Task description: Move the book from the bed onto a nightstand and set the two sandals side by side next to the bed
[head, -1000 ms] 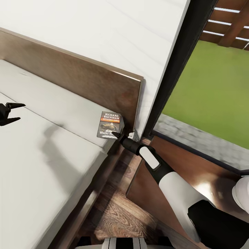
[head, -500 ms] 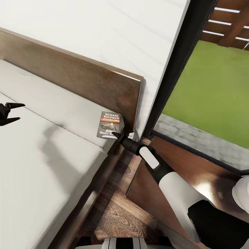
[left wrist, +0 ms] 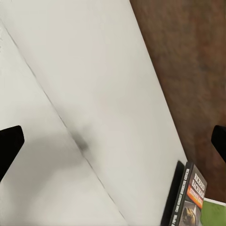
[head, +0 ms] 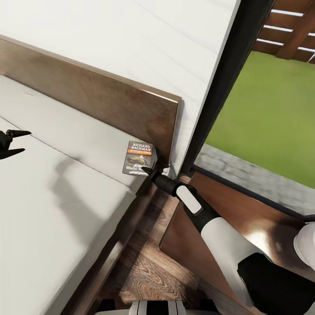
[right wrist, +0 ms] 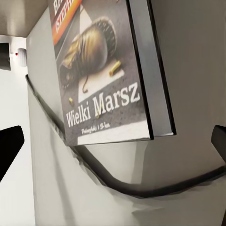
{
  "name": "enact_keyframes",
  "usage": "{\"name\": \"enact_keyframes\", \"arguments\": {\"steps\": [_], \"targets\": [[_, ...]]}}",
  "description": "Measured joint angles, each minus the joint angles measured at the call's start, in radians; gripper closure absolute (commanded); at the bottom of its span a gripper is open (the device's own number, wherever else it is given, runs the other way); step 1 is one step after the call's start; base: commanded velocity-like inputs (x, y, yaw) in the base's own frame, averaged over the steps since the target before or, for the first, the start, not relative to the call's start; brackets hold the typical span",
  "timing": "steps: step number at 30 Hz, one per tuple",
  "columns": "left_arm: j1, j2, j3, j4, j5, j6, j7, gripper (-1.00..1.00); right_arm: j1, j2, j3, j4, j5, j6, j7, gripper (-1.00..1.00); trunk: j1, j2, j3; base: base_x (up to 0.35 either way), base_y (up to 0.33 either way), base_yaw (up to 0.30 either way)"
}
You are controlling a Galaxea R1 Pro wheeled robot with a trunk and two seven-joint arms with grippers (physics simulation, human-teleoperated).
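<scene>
Bedroom's bed (head: 52, 188) was topped by one book (head: 139, 158); right end effector (head: 151, 169) was spread beside it, left end effector (head: 13, 142) was spread too.

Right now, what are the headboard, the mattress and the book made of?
The headboard looks like dark brown wood, smooth, with faint grain. The mattress seems plain, matte light-grey cloth, though this render leaves that unsure. The book looks like a paper hardcover with a printed cover.

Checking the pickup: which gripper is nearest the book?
The right gripper, open at the book by the headboard; the left gripper hovers far across the mattress.
</scene>
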Motion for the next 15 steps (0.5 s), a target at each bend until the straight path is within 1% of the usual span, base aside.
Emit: {"name": "enact_keyframes", "arguments": {"steps": [15], "targets": [[0.000,0.000,0.000,0.000,0.000,0.000,0.000,-1.00,0.000,0.000,0.000,0.001,0.001,0.000,-0.001,-1.00,0.000,0.000,0.000,0.000,0.000,0.000]]}}
